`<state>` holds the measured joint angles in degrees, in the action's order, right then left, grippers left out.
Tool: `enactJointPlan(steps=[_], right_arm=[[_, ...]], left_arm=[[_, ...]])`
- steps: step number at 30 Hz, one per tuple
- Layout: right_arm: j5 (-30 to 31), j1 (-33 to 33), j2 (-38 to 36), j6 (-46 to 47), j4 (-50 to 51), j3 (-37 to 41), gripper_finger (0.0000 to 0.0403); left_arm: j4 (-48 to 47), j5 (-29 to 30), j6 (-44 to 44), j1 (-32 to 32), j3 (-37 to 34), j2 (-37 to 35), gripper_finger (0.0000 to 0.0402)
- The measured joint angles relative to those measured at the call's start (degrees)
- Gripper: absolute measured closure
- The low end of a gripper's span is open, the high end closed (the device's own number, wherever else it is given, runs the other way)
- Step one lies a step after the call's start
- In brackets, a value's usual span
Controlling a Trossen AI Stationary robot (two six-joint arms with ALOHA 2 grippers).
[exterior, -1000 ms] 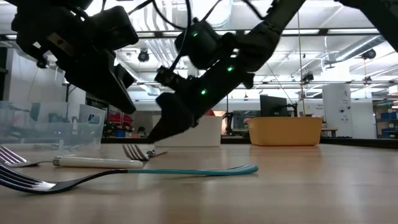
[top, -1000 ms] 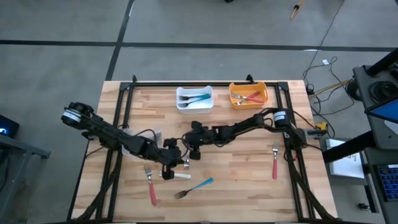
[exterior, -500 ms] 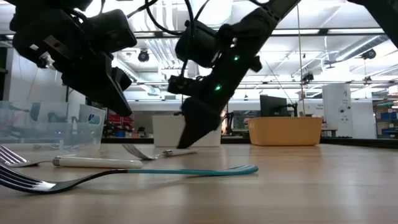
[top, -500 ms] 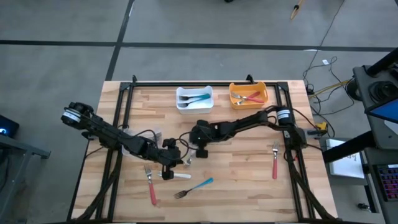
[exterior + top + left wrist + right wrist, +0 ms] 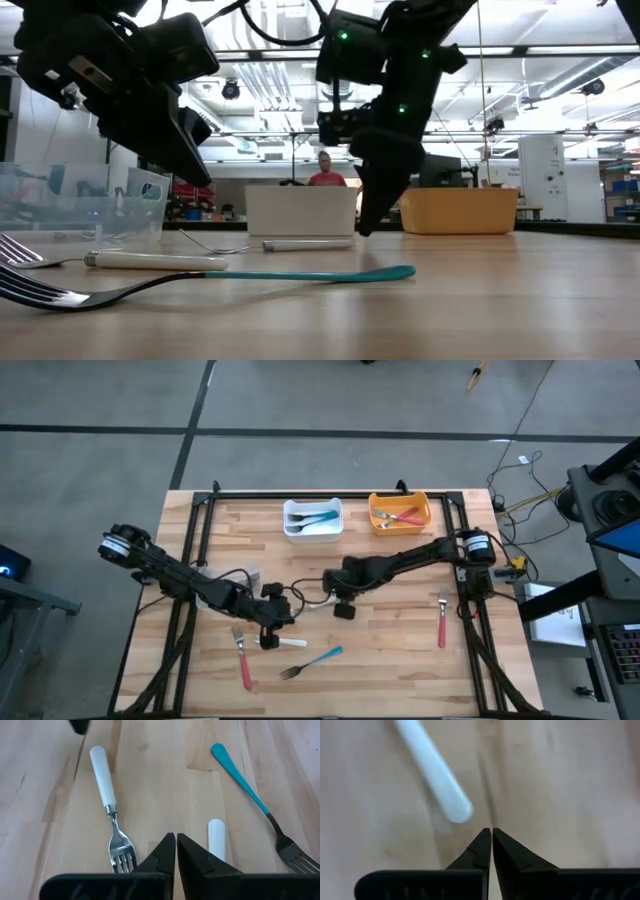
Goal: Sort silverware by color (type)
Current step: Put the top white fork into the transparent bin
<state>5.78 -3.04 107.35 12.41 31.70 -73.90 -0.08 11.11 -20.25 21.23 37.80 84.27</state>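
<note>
Between my two grippers a white-handled fork (image 5: 104,785) lies flat on the table, its handle end (image 5: 456,811) just short of my right gripper (image 5: 491,831). That gripper (image 5: 365,228) is shut, points steeply down and hovers close over the wood. My left gripper (image 5: 176,837) is shut and hangs above a second white-handled piece (image 5: 216,837). A teal fork (image 5: 315,660) lies nearer the front edge. Two red forks lie flat, one at the front left (image 5: 243,660) and one at the right (image 5: 442,622).
A white bin (image 5: 313,518) holding teal pieces and an orange bin (image 5: 400,512) holding red ones stand at the far edge. A clear bin (image 5: 80,205) stands behind the left arm. Bare wood lies between the right gripper and the right red fork.
My right gripper has moved toward the table's right edge and tipped to point more steeply down. The white-handled fork has swung round on the table: its handle went right with the gripper, and it now lies crosswise in the low view.
</note>
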Motion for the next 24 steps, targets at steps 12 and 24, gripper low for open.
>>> enactJointPlan(steps=[12, 24], right_arm=[[2.44, -3.85, 0.94, 0.81, -3.79, 1.62, 0.0394], [9.58, -3.04, 0.9, -2.23, -15.0, 3.93, 0.0394]], left_arm=[[-0.04, 0.31, 0.17, 0.0, 0.0, 0.04, 0.0402], [5.09, 1.86, 1.85, -0.24, -0.02, 4.41, 0.0402]])
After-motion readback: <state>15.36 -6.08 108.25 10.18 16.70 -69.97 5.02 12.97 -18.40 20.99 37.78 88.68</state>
